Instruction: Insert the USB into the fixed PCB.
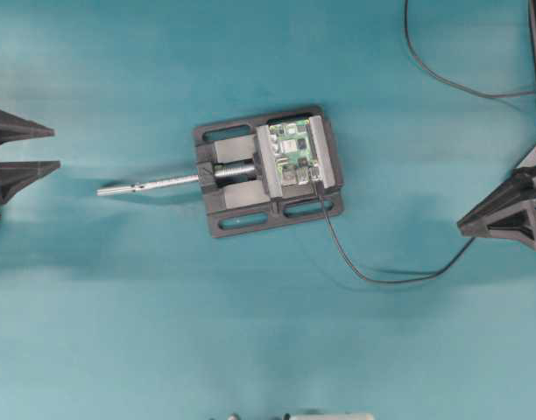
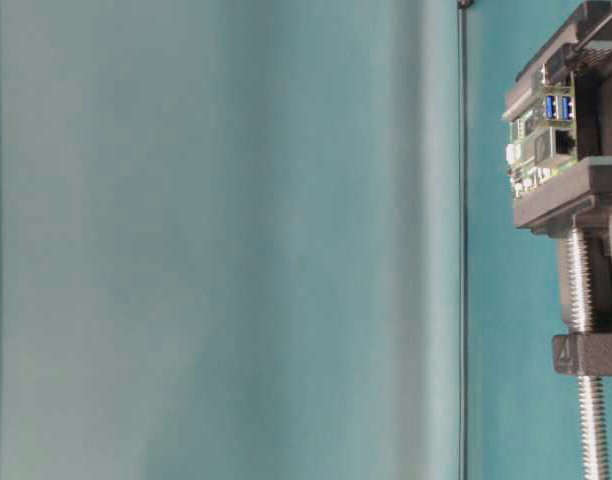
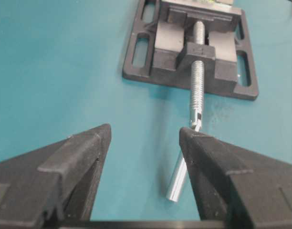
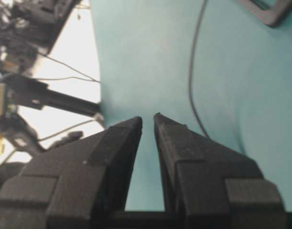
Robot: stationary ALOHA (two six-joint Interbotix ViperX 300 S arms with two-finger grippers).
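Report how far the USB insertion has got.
Looks done: in the overhead view the thin black cable runs up to the fixed PCB, clamped in the vise, and the USB appears to sit at its edge; full seating cannot be confirmed. In hand: nothing. The left tool is open and empty, the right tool nearly closed on nothing, both away from the board. Left: at most confirming the fit.

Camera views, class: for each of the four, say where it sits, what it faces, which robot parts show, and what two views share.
Overhead: above, looking down on vise, fixed PCB, both grippers at the edges.
Table-level: low, side-on to the board; no robot parts.
Left wrist: behind the open left gripper, facing the vise's screw rod.
Right wrist: behind the empty right gripper, facing the cable.
Shared: overhead and left wrist both show the vise.
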